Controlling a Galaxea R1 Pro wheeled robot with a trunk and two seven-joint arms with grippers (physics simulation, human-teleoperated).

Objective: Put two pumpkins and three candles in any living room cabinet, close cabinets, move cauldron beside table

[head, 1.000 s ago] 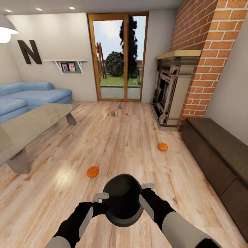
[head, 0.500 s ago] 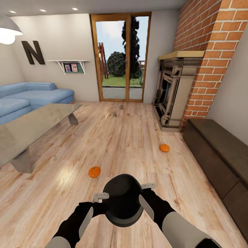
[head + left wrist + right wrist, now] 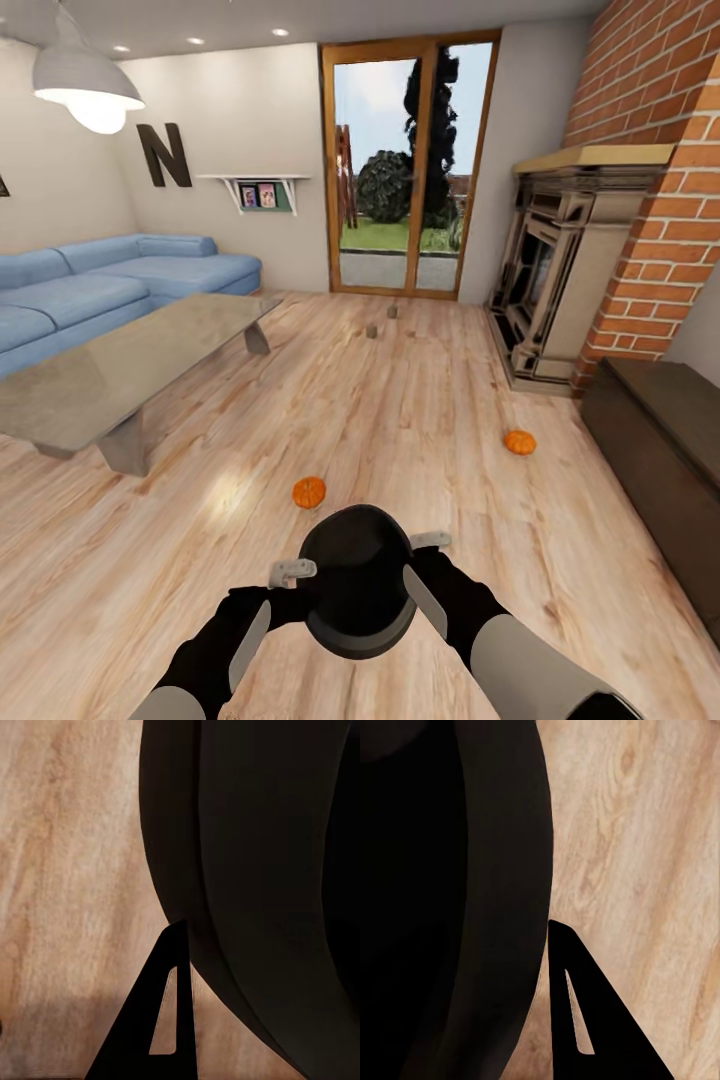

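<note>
Head view: I have the cauldron (image 3: 358, 590) clamped between both arms, left claw (image 3: 291, 573) on its left rim, right claw (image 3: 428, 542) on its right rim — carried low over the wooden floor (image 3: 420, 400). Worktop (image 3: 130, 365) sits ahead-left; one pumpkin (image 3: 309, 491) lies just beyond the cauldron, the other pumpkin (image 3: 519, 442) near the cabinet (image 3: 655, 440). Two candles (image 3: 372, 331) show far off by the glass door.

Left wrist view: one finger (image 3: 154, 1020) against the cauldron wall (image 3: 255, 885); I can't tell how wide the claw is.

Right wrist view: same — finger (image 3: 585, 1012) beside the dark wall (image 3: 457, 900), opening unreadable.

To do it well: keep the squeeze even, steer left past the near pumpkin, set down beside the worktop leg.
</note>
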